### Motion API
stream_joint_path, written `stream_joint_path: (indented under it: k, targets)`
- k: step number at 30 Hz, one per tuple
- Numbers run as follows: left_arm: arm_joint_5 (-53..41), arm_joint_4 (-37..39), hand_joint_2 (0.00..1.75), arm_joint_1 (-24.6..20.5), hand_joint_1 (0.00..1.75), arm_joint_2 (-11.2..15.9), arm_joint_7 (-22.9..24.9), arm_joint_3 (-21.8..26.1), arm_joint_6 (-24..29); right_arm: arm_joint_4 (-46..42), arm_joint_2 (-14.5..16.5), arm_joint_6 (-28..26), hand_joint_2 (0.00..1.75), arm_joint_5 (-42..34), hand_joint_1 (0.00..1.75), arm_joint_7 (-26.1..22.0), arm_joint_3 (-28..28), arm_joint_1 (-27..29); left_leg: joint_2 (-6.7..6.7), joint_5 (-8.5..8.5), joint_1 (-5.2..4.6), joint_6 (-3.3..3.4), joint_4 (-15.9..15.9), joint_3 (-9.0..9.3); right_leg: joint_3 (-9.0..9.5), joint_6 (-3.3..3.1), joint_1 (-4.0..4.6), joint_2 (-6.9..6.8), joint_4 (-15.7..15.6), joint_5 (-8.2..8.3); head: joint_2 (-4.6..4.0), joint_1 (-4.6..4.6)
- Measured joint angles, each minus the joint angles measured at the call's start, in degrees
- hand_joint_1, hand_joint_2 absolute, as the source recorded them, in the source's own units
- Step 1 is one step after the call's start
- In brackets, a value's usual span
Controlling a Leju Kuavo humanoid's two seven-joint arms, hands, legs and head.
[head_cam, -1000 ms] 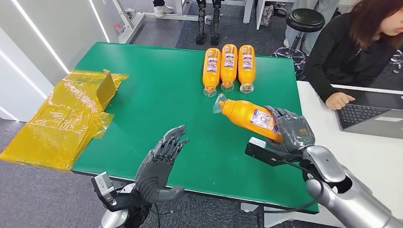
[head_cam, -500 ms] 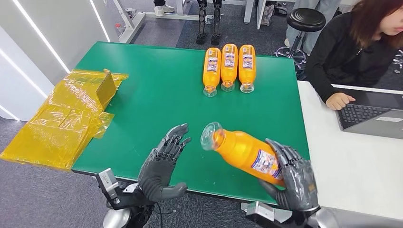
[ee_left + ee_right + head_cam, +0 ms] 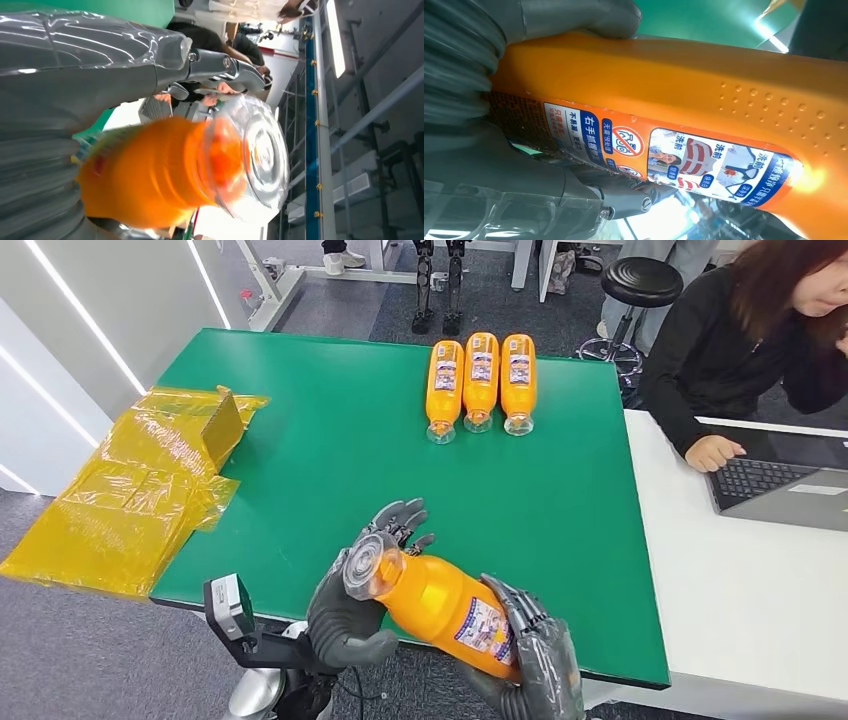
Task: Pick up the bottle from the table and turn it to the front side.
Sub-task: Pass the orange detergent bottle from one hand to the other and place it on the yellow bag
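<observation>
The right hand holds one orange bottle (image 3: 440, 605) at the near edge of the green table (image 3: 330, 440), lifted off its surface and tilted, clear cap end toward the robot's left. The right hand (image 3: 535, 665) grips the bottle's lower body, dark fingers wrapped over the blue and white label; in the right wrist view that label (image 3: 674, 160) faces the camera, with the thumb pressed on the orange side above it. The left hand (image 3: 360, 590) is open behind the cap end, fingers and thumb not closed on it. From the left wrist view the clear cap (image 3: 260, 155) sits just past the fingers (image 3: 220, 67), but the blur there makes it hard to say whether they touch the bottle at all.

Three more orange bottles (image 3: 482, 380) lie side by side at the table's far edge, caps pointing toward the robot. Crumpled yellow plastic wrap (image 3: 130, 490) hangs off the table's left edge. Beyond the table's right edge, a person in black (image 3: 720, 350) sits at a white desk (image 3: 760, 570) with a hand on a laptop (image 3: 790, 485).
</observation>
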Motion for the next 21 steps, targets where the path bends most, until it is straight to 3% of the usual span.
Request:
stream_joint_path:
  k: [9,13,21]
  targets:
    - [-1.5,-0.9,1.75,-0.5,0.00,1.0,-0.5,-1.6,0.2,5.3,4.2,1.1,1.75,-6.6,1.75,-3.2,5.2,-3.1,0.00,0.01,0.00,-0.01,0.0,-0.01,-0.01,0.00,0.00,0.00,0.0,-0.01,0.00,0.01]
    - [-2.0,-1.1,1.75,-0.6,1.74,1.7,-1.3,-1.8,1.4,6.8,5.8,2.4,1.75,-7.7,1.75,-3.5,7.2,-4.8,0.00,0.01,0.00,-0.02,0.0,0.01,-0.01,-0.01,0.00,0.00,0.0,-0.01,0.00,0.01]
    - [-2.1,-1.2,1.75,-1.2,1.75,2.9,-1.8,-1.7,3.5,9.6,7.8,3.3,1.75,-9.1,1.75,-2.5,8.7,-6.8,0.02,0.02,0.00,-0.03,0.0,0.02,-0.01,-0.01,0.00,0.02,0.0,0.00,0.00,0.01]
